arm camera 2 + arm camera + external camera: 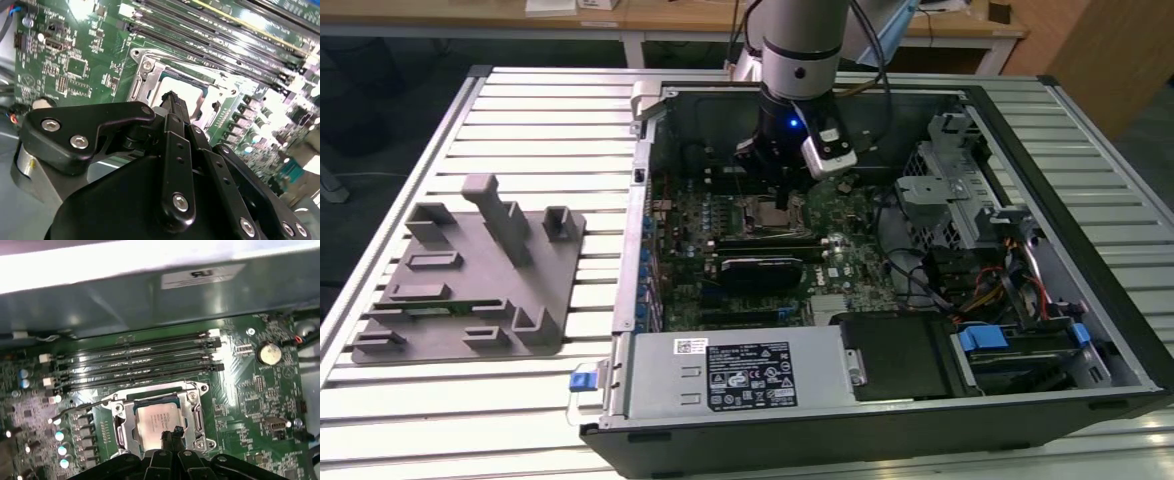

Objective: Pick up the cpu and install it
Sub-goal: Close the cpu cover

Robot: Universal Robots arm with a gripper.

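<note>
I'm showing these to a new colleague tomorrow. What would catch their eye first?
The open computer case stands on a slatted table, with the robot arm reaching down into it. In the first wrist view the silvery cpu lies in the silver-framed socket, the shut pincer poised at its edge. A grey fixture tray lies at the exterior view's left.

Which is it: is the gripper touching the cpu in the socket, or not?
Cannot tell. In the first wrist view the gripper overlaps an edge of the cpu lying in its socket, hiding whether they meet.
</note>
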